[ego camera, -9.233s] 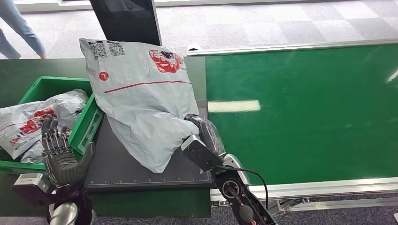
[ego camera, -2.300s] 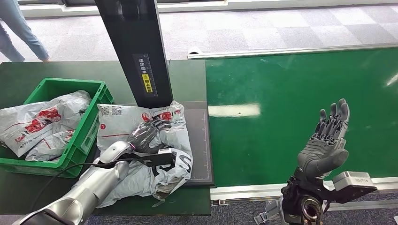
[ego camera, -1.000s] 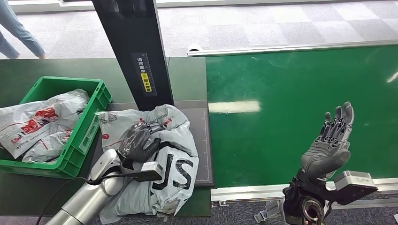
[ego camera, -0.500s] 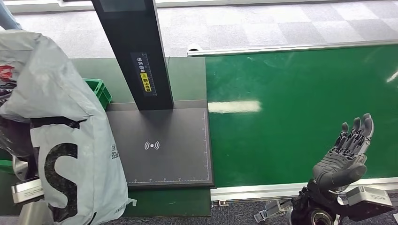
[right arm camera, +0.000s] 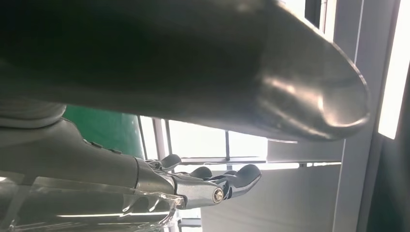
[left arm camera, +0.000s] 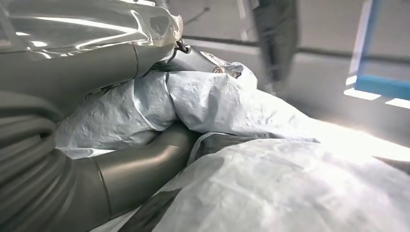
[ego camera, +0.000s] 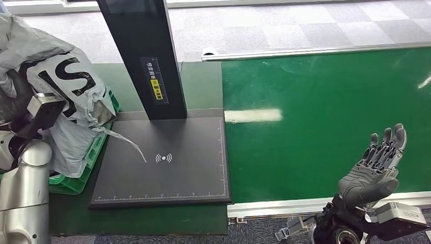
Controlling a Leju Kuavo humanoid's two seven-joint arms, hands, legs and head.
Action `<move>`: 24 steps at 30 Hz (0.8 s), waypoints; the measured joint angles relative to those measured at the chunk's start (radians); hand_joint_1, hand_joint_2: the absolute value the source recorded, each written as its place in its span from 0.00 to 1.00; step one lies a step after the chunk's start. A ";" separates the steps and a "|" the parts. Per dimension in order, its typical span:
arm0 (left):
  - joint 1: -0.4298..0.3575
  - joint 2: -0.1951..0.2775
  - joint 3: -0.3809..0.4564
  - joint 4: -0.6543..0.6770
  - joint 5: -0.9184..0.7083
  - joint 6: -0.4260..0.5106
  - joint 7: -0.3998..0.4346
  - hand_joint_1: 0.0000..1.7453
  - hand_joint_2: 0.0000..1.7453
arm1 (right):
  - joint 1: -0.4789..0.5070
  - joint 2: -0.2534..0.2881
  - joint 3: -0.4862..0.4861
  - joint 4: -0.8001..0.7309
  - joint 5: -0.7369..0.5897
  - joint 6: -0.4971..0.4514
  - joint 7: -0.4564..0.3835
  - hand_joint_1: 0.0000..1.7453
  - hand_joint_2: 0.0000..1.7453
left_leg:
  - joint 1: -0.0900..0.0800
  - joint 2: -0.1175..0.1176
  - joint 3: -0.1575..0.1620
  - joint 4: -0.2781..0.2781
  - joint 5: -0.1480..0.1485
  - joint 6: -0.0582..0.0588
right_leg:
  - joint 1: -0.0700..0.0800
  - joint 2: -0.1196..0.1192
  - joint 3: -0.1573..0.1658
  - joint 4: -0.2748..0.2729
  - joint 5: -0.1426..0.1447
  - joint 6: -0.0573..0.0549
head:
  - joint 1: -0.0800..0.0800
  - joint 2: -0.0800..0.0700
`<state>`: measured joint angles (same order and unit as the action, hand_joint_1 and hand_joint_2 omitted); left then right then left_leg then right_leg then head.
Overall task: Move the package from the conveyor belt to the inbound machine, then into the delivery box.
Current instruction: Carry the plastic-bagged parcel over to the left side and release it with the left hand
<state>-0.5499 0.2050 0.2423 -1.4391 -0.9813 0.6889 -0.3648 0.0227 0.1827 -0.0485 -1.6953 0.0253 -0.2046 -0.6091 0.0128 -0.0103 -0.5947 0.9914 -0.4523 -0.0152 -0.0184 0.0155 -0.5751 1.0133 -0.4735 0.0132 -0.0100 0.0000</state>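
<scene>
The grey plastic package [ego camera: 66, 96], printed with black letters, hangs crumpled at the far left above the green delivery box [ego camera: 76, 180]. My left hand [ego camera: 14, 95] grips it from the near left side, visible in front of the bag. In the left wrist view the package [left arm camera: 290, 183] bulges around my thumb [left arm camera: 140, 164]. A loose strip of the bag trails over the inbound machine's black scan plate [ego camera: 167, 168], which lies bare. My right hand [ego camera: 376, 165] is raised and open with fingers spread at the near edge of the green conveyor belt [ego camera: 325, 112]; the right wrist view shows the right hand [right arm camera: 193, 186] holding nothing.
The machine's black column [ego camera: 147, 56] rises at the back of the plate, right of the package. The dark green table [ego camera: 201, 81] surrounds the plate. The belt's metal rail [ego camera: 284, 206] runs along its near side.
My left arm has swung the package further left and turned it, so it now sits over the green box. My right hand has moved up and away from the plate.
</scene>
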 joint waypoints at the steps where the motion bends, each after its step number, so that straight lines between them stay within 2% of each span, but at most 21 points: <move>1: -0.009 0.006 0.009 0.028 -0.003 0.001 0.000 1.00 1.00 | 0.000 0.000 0.002 0.000 -0.001 -0.001 0.000 0.00 0.00 | 0.000 0.000 0.000 0.000 0.000 0.000 | 0.000 0.000 0.000 0.000 0.000 0.000 | 0.000 0.000; 3: -0.022 0.014 0.021 0.071 -0.028 -0.003 0.020 1.00 1.00 | -0.001 0.000 0.005 0.000 -0.003 0.000 0.001 0.00 0.00 | 0.000 0.000 -0.001 0.000 0.000 0.000 | 0.000 0.000 0.000 0.000 0.000 0.000 | 0.000 0.000; 5: -0.042 0.030 0.028 0.128 -0.095 -0.009 0.073 1.00 1.00 | -0.001 0.000 0.009 0.000 -0.007 0.001 0.002 0.00 0.00 | 0.000 0.000 -0.002 0.000 0.000 0.000 | 0.000 0.000 0.000 0.000 0.000 0.000 | 0.000 0.000; 8: -0.093 0.072 0.042 0.258 -0.232 -0.005 0.152 1.00 1.00 | -0.001 0.000 0.015 0.001 -0.014 0.006 0.003 0.00 0.00 | 0.000 0.000 -0.002 0.000 0.000 0.000 | 0.000 0.000 -0.001 0.000 0.000 0.000 | 0.000 0.000; 14: -0.179 0.156 0.077 0.540 -0.412 -0.001 0.224 1.00 1.00 | -0.002 -0.003 0.023 0.004 -0.026 0.010 0.003 0.00 0.00 | 0.000 0.000 -0.002 0.000 0.000 0.000 | 0.000 0.000 -0.002 0.000 0.000 0.000 | 0.000 0.000; 18: -0.205 0.198 0.078 0.699 -0.487 -0.005 0.307 1.00 1.00 | -0.003 -0.006 0.031 0.004 -0.027 0.011 0.003 0.00 0.00 | 0.000 0.001 -0.002 0.000 0.000 0.000 | 0.000 0.000 -0.002 0.000 0.000 0.000 | 0.000 0.000; 23: -0.223 0.233 0.077 0.836 -0.534 -0.023 0.374 1.00 1.00 | -0.005 -0.008 0.035 0.004 -0.023 0.012 0.003 0.00 0.00 | 0.000 0.000 -0.003 0.000 0.000 0.000 | 0.000 0.000 -0.003 0.000 0.000 0.000 | 0.001 0.000; 24: -0.231 0.237 0.077 0.858 -0.539 -0.029 0.384 0.94 1.00 | -0.005 -0.008 0.036 0.004 -0.021 0.012 0.004 0.00 0.00 | 0.000 0.000 -0.003 0.000 0.000 0.000 | 0.000 0.000 -0.003 0.000 0.000 0.000 | 0.001 0.000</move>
<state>-0.7806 0.4423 0.3197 -0.5807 -1.5206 0.6597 0.0196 0.0173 0.1747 -0.0123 -1.6915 0.0048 -0.1926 -0.6052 0.0128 -0.0103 -0.5981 0.9914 -0.4524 -0.0153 -0.0186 0.0157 -0.5784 1.0132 -0.4736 0.0132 -0.0093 0.0000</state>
